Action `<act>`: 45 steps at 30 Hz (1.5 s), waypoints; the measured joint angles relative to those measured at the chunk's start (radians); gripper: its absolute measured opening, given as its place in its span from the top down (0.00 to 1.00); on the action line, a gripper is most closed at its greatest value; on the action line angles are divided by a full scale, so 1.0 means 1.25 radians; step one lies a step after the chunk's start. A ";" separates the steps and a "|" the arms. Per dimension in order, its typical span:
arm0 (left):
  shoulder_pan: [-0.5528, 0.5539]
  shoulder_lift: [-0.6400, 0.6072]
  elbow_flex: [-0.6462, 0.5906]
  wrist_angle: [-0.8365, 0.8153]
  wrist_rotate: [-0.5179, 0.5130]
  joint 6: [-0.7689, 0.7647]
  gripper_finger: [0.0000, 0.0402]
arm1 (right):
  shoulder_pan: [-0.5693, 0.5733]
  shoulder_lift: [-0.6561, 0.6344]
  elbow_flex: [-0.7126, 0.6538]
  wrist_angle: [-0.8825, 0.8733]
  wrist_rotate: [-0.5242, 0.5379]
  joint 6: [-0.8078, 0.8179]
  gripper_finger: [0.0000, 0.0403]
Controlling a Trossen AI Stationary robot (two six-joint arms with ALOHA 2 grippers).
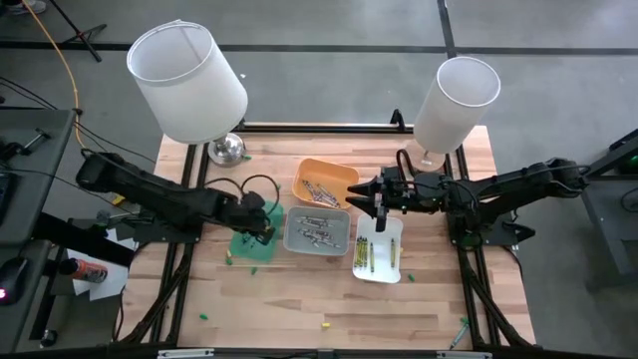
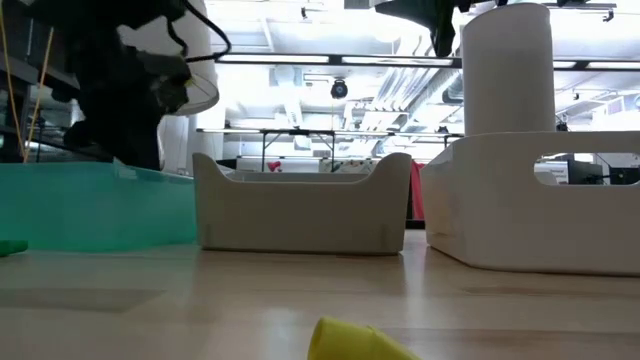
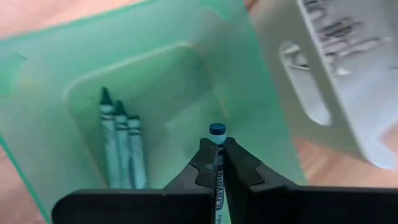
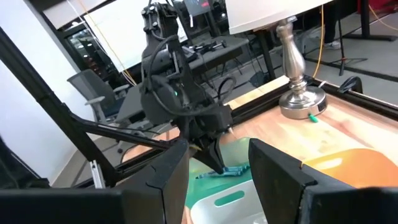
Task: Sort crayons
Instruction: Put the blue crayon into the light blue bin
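My left gripper (image 1: 263, 221) hangs over the green tray (image 1: 249, 242) and is shut on a green crayon (image 3: 217, 130). Three green crayons (image 3: 121, 146) lie side by side on the tray's floor. My right gripper (image 1: 377, 196) is open and empty, above the gap between the orange tray (image 1: 324, 182) and the white tray (image 1: 379, 249); its fingers frame the right wrist view (image 4: 217, 180). The grey tray (image 1: 317, 231) holds grey crayons, the orange tray also holds some, and the white tray holds yellow and green ones. My left gripper pinches the green crayon between its two fingers; the crayon lies along the fingers, and only its blunt end (image 3: 217, 129) sticks out past the fingertips (image 3: 239, 163). The fingers point down into the green tray. The crayon is clear of the tray's floor.
Two lamps with white shades (image 1: 189, 80) (image 1: 457, 100) stand at the back of the table. Small loose pieces lie on the wood: green ones (image 1: 227, 261) (image 1: 202, 317) (image 1: 464, 327) and a yellow one (image 1: 324, 324), which also shows close in the low view (image 2: 350, 342).
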 joint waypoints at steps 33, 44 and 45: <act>0.019 0.244 0.048 -0.044 -0.013 0.195 0.86 | 0.000 0.000 0.000 -0.002 0.002 -0.012 0.60; 0.056 0.140 0.048 -0.081 0.055 0.214 0.67 | 0.000 0.000 0.000 -0.001 0.002 -0.004 0.60; 0.060 0.114 0.048 -0.085 0.055 0.214 0.66 | 0.000 0.000 0.000 -0.001 0.002 -0.005 0.60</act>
